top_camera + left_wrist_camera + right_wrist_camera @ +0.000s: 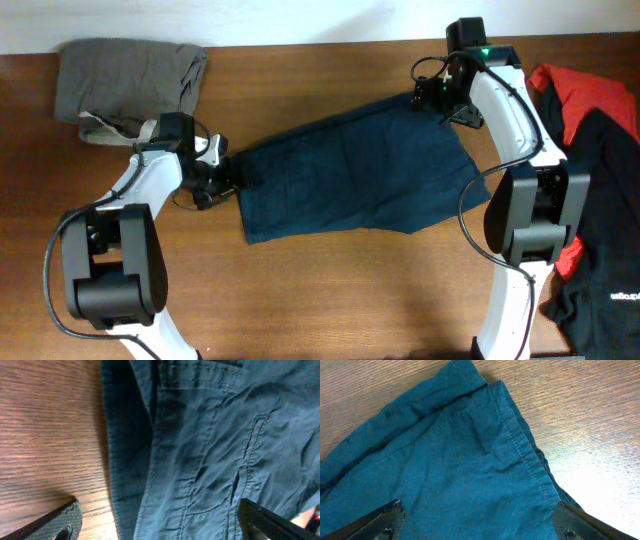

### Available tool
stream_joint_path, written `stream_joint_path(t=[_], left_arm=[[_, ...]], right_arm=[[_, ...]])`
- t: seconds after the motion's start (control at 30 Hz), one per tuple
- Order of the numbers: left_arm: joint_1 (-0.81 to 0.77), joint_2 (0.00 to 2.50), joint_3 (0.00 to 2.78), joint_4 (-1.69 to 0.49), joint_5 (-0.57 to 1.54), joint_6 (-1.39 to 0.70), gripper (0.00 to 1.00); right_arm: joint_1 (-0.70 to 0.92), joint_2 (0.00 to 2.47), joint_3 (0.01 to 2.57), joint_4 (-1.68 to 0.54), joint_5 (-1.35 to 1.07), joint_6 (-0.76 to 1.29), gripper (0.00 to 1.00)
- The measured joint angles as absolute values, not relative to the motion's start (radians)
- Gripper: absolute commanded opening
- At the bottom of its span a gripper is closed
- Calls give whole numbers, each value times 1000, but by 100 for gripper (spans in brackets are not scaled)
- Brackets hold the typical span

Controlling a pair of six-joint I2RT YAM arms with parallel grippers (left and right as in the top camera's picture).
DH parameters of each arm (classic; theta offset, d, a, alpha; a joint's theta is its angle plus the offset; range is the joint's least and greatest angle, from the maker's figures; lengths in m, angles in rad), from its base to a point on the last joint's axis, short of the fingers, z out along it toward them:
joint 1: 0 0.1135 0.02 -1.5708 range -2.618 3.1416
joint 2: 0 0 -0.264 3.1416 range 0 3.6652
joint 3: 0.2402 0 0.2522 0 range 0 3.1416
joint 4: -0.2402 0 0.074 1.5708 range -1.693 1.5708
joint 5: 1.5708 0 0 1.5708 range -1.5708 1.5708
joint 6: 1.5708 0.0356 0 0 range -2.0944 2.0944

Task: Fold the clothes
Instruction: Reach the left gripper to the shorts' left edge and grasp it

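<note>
A dark navy shorts-like garment (350, 172) lies spread flat on the wooden table, slanting from lower left to upper right. My left gripper (222, 176) is open at its left edge; the left wrist view shows its fingers (160, 522) wide apart over the hem and pocket seams (200, 460). My right gripper (440, 100) is open over the garment's top right corner; the right wrist view shows its fingers (480, 522) spread above the stitched corner (480, 435). Neither gripper holds cloth.
A grey garment (125, 80) lies bunched at the back left. A red-and-black pile (600, 180) lies at the right edge. Bare wooden table (330, 290) shows in front of the navy garment.
</note>
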State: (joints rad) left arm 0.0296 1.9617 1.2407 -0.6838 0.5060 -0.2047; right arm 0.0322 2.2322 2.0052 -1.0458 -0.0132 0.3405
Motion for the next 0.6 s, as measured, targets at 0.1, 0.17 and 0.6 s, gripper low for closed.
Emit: stream_joint_path(t=[0.1, 0.17, 0.6], left_arm=[[30, 1973, 1249, -686, 531, -207, 99], [30, 1977, 1253, -688, 544, -207, 99], [29, 1998, 1255, -661, 607, -208, 94]], right_arm=[[32, 2232, 2005, -1046, -13, 341, 99], [32, 2232, 2005, -1046, -13, 341, 99], [32, 2232, 2005, -1048, -13, 341, 98]])
